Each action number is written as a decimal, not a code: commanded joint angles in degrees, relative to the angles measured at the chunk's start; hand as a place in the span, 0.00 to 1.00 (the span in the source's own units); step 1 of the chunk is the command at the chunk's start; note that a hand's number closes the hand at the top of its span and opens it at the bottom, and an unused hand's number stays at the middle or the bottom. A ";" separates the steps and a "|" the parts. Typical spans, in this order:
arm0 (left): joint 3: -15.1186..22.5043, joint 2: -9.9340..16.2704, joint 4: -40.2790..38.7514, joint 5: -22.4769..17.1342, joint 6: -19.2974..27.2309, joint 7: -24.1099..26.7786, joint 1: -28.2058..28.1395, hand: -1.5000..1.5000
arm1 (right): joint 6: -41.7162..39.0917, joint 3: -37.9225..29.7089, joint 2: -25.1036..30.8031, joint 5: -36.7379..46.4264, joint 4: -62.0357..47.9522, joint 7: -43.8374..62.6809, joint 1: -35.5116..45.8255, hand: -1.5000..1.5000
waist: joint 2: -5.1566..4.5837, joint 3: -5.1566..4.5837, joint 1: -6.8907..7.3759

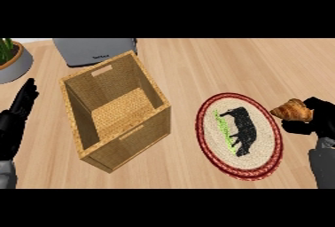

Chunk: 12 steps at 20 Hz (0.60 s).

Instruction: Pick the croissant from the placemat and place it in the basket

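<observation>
**Op:** Status? Where's the pastry?

**Eng:** You've got it. The golden-brown flaky croissant (292,110) is in your right hand (318,122), just off the right rim of the oval woven placemat with the red braided border and black cow print (240,135). Black fingers are curled round its right end, so it's pinched, not resting on anything. It looks lifted off the mat, though the steep downward view makes height hard to judge.

**Op:** Why's it held out there?

**Eng:** My read: you grabbed from the mat's right side, so the wrist sits outboard and the pastry's left tip pokes toward the mat. That leaves most of the croissant exposed and easy to track.

**Op:** Target?

**Eng:** The square tan wicker basket with cut-out handles (115,116) stands left of the placemat, near but not touching. It's open-topped with nothing visible inside, and its walls are tall, so you'll need to clear the near rim before lowering.

**Op:** Other hand?

**Eng:** Your left hand (18,113) is far left of the placemat, beyond the basket. Its fingers are straight and pressed together, pointing up, touching nothing. It's resting; leave it.

**Op:** Anything in the way?

**Eng:** No. A grey metal toaster (95,49) and a grey potted green plant (12,60) sit behind the basket, off your carry line. Next step, as I judge it: carry left across the mat to the basket opening.
</observation>
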<state>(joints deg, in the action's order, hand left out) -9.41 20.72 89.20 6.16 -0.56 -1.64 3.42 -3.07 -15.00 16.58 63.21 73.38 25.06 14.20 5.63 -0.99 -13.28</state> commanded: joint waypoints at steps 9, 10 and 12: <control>1.69 -0.05 1.67 -0.67 -2.00 0.29 1.23 0.50 | 8.18 10.63 -16.19 10.11 33.43 20.21 12.02 1.00 | -1.43 0.13 6.42; 2.86 -0.77 1.41 -0.23 -2.15 1.12 1.33 0.50 | 6.57 12.82 -16.35 11.61 34.68 23.17 14.28 1.00 | -1.95 0.05 7.29; 3.72 -1.32 1.43 -0.68 -2.68 0.69 2.99 0.50 | 3.57 17.27 -16.44 13.91 37.43 29.33 18.01 1.00 | -2.68 0.16 8.84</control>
<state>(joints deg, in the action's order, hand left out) -7.09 20.01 90.54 5.75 -2.34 -1.02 4.83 3.71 -4.15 2.25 72.60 104.12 45.69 26.94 4.06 -0.88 -6.84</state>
